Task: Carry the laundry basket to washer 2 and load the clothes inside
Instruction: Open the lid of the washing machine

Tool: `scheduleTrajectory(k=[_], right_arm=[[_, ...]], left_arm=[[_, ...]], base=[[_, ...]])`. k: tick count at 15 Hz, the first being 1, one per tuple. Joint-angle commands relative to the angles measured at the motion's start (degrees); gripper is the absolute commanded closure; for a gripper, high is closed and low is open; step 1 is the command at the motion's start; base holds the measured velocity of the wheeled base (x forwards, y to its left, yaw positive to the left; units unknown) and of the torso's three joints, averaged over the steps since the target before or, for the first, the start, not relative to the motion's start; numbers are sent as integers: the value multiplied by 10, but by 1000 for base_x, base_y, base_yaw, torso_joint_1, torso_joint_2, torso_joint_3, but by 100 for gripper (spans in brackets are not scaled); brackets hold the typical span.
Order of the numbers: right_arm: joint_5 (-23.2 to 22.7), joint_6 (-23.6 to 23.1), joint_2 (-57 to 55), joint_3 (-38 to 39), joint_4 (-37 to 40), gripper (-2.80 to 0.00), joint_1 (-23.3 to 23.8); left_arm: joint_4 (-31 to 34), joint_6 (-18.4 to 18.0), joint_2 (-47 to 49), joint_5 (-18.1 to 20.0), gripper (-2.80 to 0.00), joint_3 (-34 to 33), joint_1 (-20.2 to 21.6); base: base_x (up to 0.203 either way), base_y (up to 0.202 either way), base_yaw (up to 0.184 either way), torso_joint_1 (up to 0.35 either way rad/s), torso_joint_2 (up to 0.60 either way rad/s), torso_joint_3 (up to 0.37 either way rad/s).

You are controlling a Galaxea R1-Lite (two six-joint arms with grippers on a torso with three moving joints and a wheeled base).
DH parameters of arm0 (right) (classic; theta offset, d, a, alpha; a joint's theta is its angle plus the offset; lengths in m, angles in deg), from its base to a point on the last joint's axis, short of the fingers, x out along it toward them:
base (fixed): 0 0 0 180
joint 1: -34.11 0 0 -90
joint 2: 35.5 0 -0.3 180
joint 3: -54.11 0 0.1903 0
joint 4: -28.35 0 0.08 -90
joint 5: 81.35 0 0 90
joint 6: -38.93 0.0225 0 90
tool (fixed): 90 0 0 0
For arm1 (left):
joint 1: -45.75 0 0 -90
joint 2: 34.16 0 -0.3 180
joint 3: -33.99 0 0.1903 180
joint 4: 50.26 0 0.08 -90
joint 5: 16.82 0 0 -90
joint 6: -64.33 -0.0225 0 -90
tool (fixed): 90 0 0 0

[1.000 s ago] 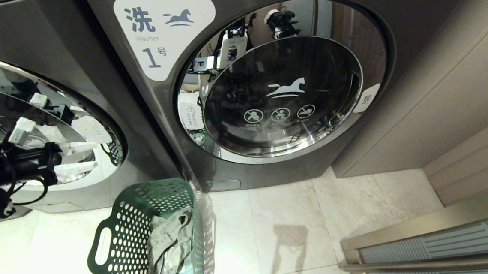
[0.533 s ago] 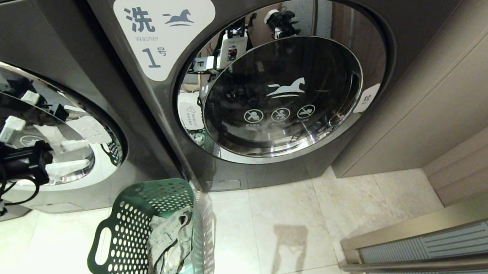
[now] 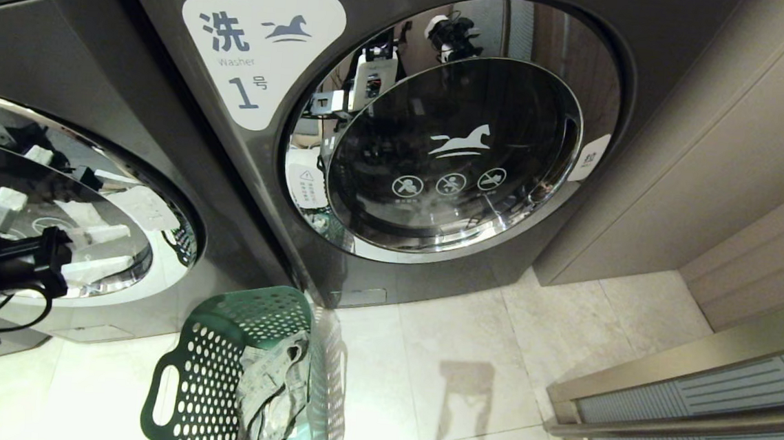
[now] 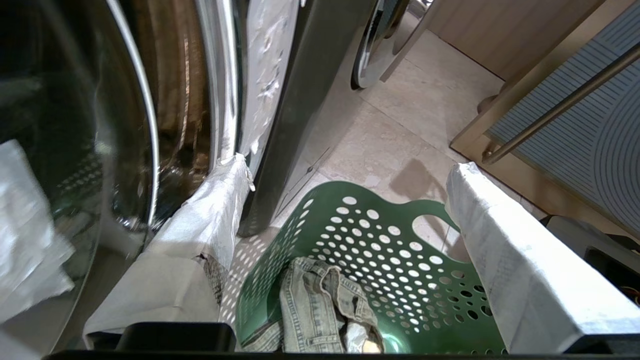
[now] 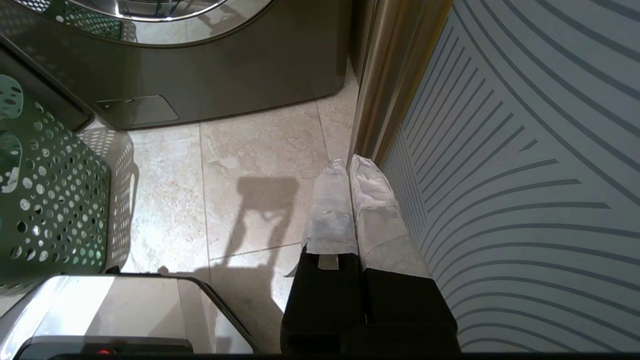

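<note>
The dark green perforated laundry basket (image 3: 216, 373) stands on the floor tiles in front of the gap between two washers. The clothes (image 3: 276, 391), a grey-beige bundle, lie inside it. My left gripper (image 3: 114, 250) hangs open and empty in front of the left washer's chrome door (image 3: 158, 204). In the left wrist view the left gripper (image 4: 347, 167) is above the basket (image 4: 400, 250) and the clothes (image 4: 320, 305), with one finger (image 4: 215, 210) close to the door rim. That washer's label is cut off, so I read no 2. My right gripper (image 5: 350, 162) is shut and empty, low beside a striped door panel (image 5: 525, 175).
The washer labelled 1 (image 3: 258, 59) fills the middle, its door closed. A beige wall (image 3: 747, 169) rises on the right. A door with a metal bar handle (image 3: 695, 421) stands at the lower right. Part of my base (image 5: 125, 310) shows beside the basket (image 5: 50, 200).
My left arm has shifted leftward across the left washer's door, still open. The basket, the clothes and the right gripper have not moved.
</note>
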Motion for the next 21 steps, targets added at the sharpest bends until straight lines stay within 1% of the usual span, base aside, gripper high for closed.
scheduleTrajectory(k=[1, 3, 5, 14, 21], right_arm=[[-1, 0, -1, 0, 0, 0, 0], [0, 0, 0, 0, 0, 0, 0], [0, 0, 0, 0, 0, 0, -1], [-1, 0, -1, 0, 0, 0, 0], [0, 0, -1, 0, 0, 0, -1]], left_arm=[[-5, 0, 1, 5, -280, 1, -15], [-5, -2, 4, 3, -280, 8, -25], [-5, 0, 7, -31, -280, 22, -35], [-5, 5, 1, -29, -280, 20, -18], [-5, 0, 6, -32, -280, 23, -18]], base=[[0, 0, 0, 0, 0, 0], [0, 0, 0, 0, 0, 0], [0, 0, 0, 0, 0, 0], [0, 0, 0, 0, 0, 0], [0, 0, 0, 0, 0, 0]])
